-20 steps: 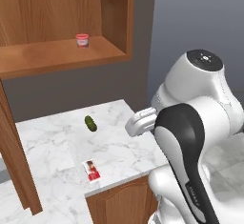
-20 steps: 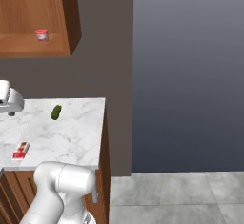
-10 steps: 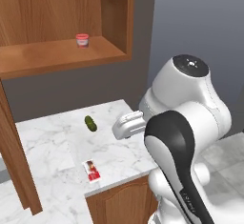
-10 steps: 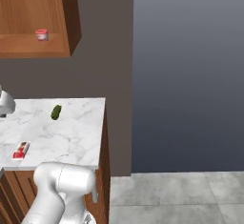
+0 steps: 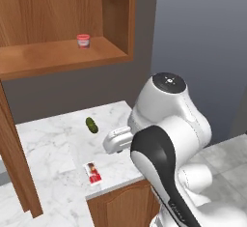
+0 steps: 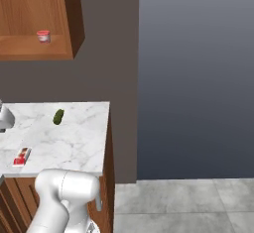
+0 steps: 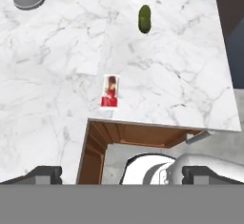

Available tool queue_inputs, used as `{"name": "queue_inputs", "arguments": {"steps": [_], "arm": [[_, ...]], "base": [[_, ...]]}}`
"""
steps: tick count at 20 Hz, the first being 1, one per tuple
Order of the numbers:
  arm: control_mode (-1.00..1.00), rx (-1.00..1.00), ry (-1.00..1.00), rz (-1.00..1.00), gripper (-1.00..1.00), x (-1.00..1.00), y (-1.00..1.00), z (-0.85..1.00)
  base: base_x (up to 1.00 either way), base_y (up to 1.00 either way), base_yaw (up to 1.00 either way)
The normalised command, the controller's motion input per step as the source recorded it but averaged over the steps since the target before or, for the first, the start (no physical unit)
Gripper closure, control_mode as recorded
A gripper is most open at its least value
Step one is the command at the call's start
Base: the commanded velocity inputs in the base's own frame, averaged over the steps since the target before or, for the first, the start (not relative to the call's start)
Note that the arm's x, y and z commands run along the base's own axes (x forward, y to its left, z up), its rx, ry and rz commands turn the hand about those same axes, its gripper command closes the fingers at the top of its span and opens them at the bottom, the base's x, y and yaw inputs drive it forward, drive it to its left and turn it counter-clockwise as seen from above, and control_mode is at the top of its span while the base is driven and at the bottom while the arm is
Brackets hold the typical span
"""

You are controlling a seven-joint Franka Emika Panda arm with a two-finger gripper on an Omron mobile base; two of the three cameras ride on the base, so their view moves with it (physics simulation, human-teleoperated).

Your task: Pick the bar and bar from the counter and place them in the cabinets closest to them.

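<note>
The counter [image 5: 58, 148] is cut off by the left and bottom edges of the left base view, and the arm covers its right end. Print on the white bar [image 7: 110, 90] (red patch at one end), lying near the counter's front edge, is too small to read. The label on the red jar [image 5: 83, 41] is unreadable. The wall cabinet [image 6: 30, 53] is cropped at top and left in the right base view.

The arm [image 5: 169, 139] swings left across the worktop [image 5: 53, 144]. A second ago its upper joint stood far to the right of the left base view; now it sits nearer the middle, and the white forearm end [image 5: 117, 140] reaches out over the marble, closer to the green oval [image 5: 91, 124] and the white bar [image 5: 92, 173]. In the right base view, the hand's white tip [image 6: 5, 118] slides further off the left edge.
</note>
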Motion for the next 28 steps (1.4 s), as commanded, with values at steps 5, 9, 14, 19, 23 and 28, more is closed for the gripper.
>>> {"name": "queue_inputs", "arguments": {"steps": [5, 9, 14, 19, 23, 28], "arm": [[-1.0, 0.0, 0.0, 0.0, -1.0, 0.06, 0.24, -0.56], [-1.0, 0.0, 0.0, 0.0, -1.0, 0.08, 0.16, -0.59], [-1.0, 0.0, 0.0, 0.0, -1.0, 0.15, 0.11, -0.51], [-1.0, 0.0, 0.0, 0.0, -1.0, 0.35, 0.17, -0.43], [-1.0, 0.0, 0.0, -0.01, -1.0, 0.38, 0.2, -0.41], [-1.0, 0.0, 0.0, -0.02, -1.0, 0.37, 0.25, -0.44]], "base": [[0.0, 0.0, 0.0], [0.0, 0.0, 0.0], [0.0, 0.0, 0.0], [0.0, 0.0, 0.0], [0.0, 0.0, 0.0], [0.0, 0.0, 0.0]]}}
